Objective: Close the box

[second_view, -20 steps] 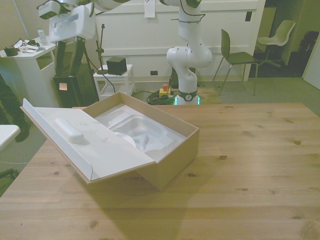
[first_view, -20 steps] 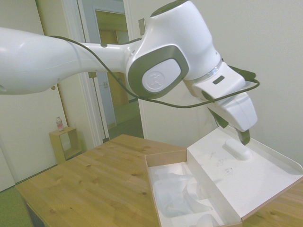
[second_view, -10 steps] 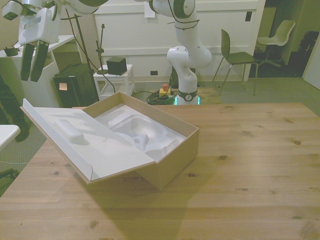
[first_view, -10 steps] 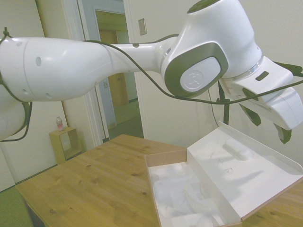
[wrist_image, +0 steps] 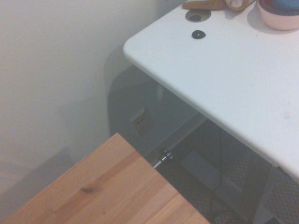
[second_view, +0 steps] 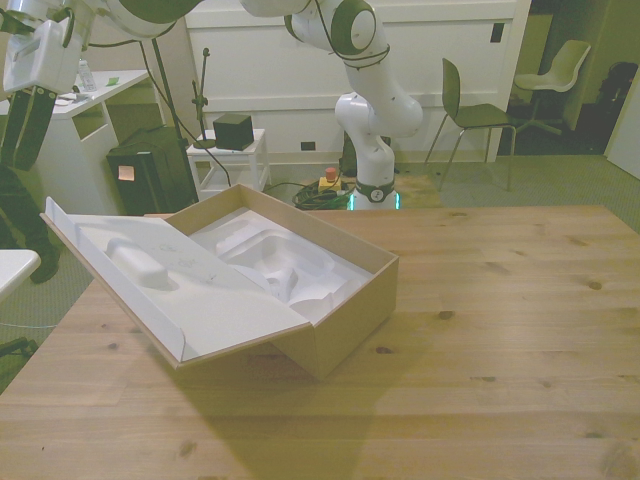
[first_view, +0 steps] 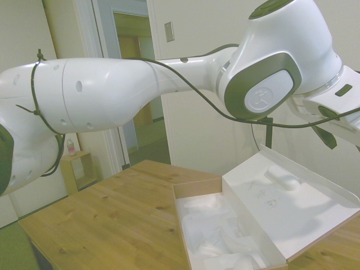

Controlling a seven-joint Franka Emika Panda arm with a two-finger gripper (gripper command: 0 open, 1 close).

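One box [second_view: 330, 300] on the wooden table [second_view: 500, 330], sitting toward the front view's left, and it's wide open. The lid [second_view: 190, 290] hangs out over that left side, tilted up, white face showing with the oblong bump [second_view: 140, 265] on it; its outer edge sticks past the table's edge. The white insert [second_view: 285, 270] is visible inside.

The gripper [second_view: 22, 125] is up high and well off to the front view's left, out beyond the lid's raised edge and not touching anything. Its fingers hang down spread wide apart.

Plenty of bare tabletop to the front view's right of the box. The wrist view just catches a table corner [wrist_image: 112, 186] and a white desk [wrist_image: 233, 79] beside it.
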